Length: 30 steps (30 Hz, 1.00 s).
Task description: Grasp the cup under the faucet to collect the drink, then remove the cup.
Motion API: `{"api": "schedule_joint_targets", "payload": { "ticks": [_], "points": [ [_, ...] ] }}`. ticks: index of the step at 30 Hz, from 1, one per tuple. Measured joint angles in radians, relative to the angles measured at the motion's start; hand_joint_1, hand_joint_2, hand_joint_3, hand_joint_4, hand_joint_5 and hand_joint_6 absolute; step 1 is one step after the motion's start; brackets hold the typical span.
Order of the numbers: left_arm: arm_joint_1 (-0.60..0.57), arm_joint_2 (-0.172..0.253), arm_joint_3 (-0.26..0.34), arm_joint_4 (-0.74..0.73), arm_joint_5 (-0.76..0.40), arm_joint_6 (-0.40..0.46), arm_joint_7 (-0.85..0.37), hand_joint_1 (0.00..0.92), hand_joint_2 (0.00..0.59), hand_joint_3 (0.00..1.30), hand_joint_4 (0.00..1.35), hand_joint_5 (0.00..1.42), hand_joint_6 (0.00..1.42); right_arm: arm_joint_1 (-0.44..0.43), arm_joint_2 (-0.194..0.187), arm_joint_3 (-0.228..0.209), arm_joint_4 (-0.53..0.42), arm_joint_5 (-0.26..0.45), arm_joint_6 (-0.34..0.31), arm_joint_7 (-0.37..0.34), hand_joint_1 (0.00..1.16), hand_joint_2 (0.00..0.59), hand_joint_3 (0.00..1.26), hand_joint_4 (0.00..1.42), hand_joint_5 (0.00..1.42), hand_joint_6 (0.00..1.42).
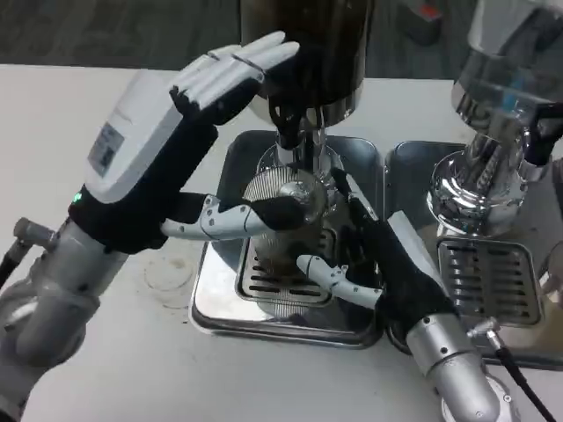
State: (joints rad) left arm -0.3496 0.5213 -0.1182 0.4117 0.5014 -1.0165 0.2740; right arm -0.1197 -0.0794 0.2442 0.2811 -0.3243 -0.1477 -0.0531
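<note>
1. Nearest to me is the right hand [387,264], its silver forearm coming up from the table's near right corner. Its dark palm faces the cup [283,230] and its fingers [330,277] reach around the cup's near right side; it looks to be cradling the cup, though I cannot tell how firm that hold is.

2. That cup is clear and ribbed, standing on the slotted grate of the left tray [215,290], straight under the faucet [290,132] of the dark dispenser [308,53]. I cannot tell whether drink is flowing or how full it is.

3. To do this step well, I would say: keep the cup upright and centred under the spout, squeeze only lightly since clear thin walls may flex, and lift out only once the flow has stopped, drawing it toward the tray's near edge so it clears the spout without tipping.

4. Over on the other side, the left hand [154,149] is raised and tilted, white back up, over the tray's left edge. Its upper fingers [233,70] are stretched out flat near the dispenser body, holding nothing, while a lower finger only crosses in front of the cup in my view, well above it. I judge it is neither steadying nor gripping the cup.

5. Further right, a second tray [528,352] carries a chromed machine [484,176], well apart from the work; keep the right elbow from swinging into it on the way out.
</note>
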Motion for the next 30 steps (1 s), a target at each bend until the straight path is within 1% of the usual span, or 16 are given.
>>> {"api": "schedule_joint_targets", "payload": {
  "ticks": [4,8,18,19,21,23,24,25,26,27,29,30],
  "points": [
    [0.023,-0.001,0.030,-0.022,-0.031,-0.002,-0.011,0.000,0.129,0.24,0.18,0.36,0.26,0.000,0.000,0.000,0.000,0.000,0.000,0.000,0.65,0.277,0.00,0.00,0.00,0.00],
    [0.068,0.000,0.073,-0.043,-0.072,-0.002,-0.023,0.000,0.129,0.24,0.18,0.36,0.26,0.000,0.001,-0.001,0.000,0.000,-0.002,0.000,0.65,0.277,0.00,0.00,0.00,0.00],
    [0.125,0.001,0.153,-0.035,-0.142,0.003,-0.055,0.000,0.128,0.24,0.18,0.35,0.25,-0.001,0.000,-0.004,0.003,0.014,-0.005,0.010,0.65,0.277,0.00,0.00,0.00,0.00],
    [0.131,0.001,0.162,-0.035,-0.143,0.004,-0.055,0.000,0.128,0.23,0.17,0.34,0.24,-0.001,0.000,-0.004,0.004,0.015,-0.006,0.012,0.65,0.277,0.00,0.00,0.00,0.00],
    [0.157,0.000,0.192,-0.022,-0.144,0.017,-0.054,0.000,0.122,0.18,0.10,0.27,0.17,-0.001,-0.001,-0.005,0.005,0.017,-0.010,0.014,0.65,0.277,0.00,0.00,0.00,0.00],
    [0.166,0.000,0.202,-0.005,-0.144,0.020,-0.054,0.000,0.121,0.12,0.02,0.21,0.11,-0.002,0.000,-0.005,0.007,0.018,-0.012,0.016,0.65,0.277,0.00,0.00,0.00,0.00],
    [0.172,0.001,0.213,0.020,-0.145,0.024,-0.054,0.000,0.119,0.10,0.00,0.17,0.08,-0.003,0.001,-0.005,0.007,0.019,-0.013,0.016,0.65,0.277,0.00,0.00,0.00,0.00],
    [0.188,0.006,0.225,0.060,-0.150,0.039,-0.055,0.000,0.113,0.06,0.00,0.11,0.04,-0.003,0.001,-0.005,0.007,0.020,-0.016,0.016,0.65,0.277,0.00,0.00,0.00,0.00],
    [0.198,0.009,0.227,0.083,-0.151,0.049,-0.055,0.000,0.113,0.01,0.00,0.04,0.01,-0.003,-0.001,-0.006,0.007,0.020,-0.016,0.016,0.65,0.277,0.00,0.00,0.00,0.00],
    [0.204,0.010,0.227,0.097,-0.151,0.053,-0.055,0.000,0.113,0.00,0.00,0.01,0.00,-0.003,-0.001,-0.008,0.007,0.020,-0.016,0.016,0.65,0.277,0.00,0.00,0.00,0.00],
    [0.214,0.016,0.228,0.122,-0.149,0.059,-0.055,0.000,0.113,0.00,0.00,0.00,0.00,-0.003,0.000,-0.008,0.007,0.022,-0.016,0.018,0.65,0.277,0.00,0.00,0.00,0.00],
    [0.220,0.022,0.228,0.138,-0.143,0.076,-0.056,0.000,0.113,0.00,0.00,0.00,0.00,-0.003,0.000,-0.008,0.007,0.024,-0.017,0.021,0.65,0.277,0.00,0.00,0.00,0.00]
  ]
}}
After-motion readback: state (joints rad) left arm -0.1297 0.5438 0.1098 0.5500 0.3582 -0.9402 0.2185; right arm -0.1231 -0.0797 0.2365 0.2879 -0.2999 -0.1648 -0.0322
